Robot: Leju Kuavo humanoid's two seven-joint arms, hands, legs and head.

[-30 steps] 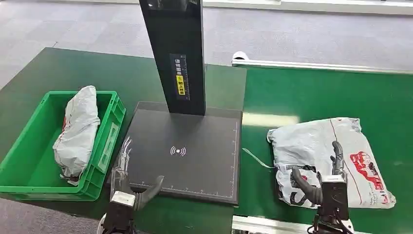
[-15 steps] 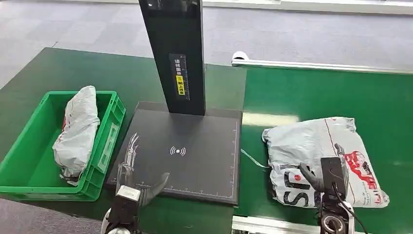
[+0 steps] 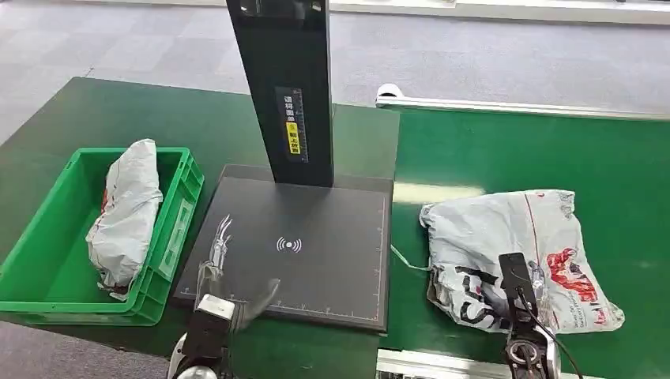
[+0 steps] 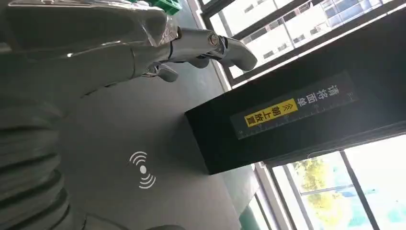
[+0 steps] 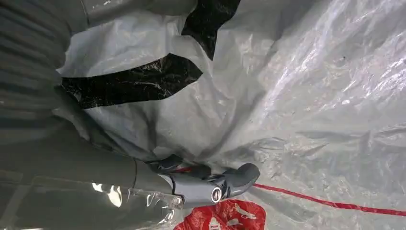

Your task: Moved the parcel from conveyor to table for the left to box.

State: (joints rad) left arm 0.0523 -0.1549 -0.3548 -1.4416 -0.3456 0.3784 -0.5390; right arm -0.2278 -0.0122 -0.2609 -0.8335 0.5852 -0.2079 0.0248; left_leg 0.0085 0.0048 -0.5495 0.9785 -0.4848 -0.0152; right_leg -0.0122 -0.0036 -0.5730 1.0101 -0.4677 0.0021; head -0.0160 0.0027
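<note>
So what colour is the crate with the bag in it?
Bright green crate, clearest in the head view.

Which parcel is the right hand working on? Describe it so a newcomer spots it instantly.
Start at the green conveyor belt right of the black scanner column. The grey poly-bag parcel lies flat on that belt, with the right hand on its near edge. Unlike the other grey parcel, which sits in the green crate, this one shows red and black print.
</note>
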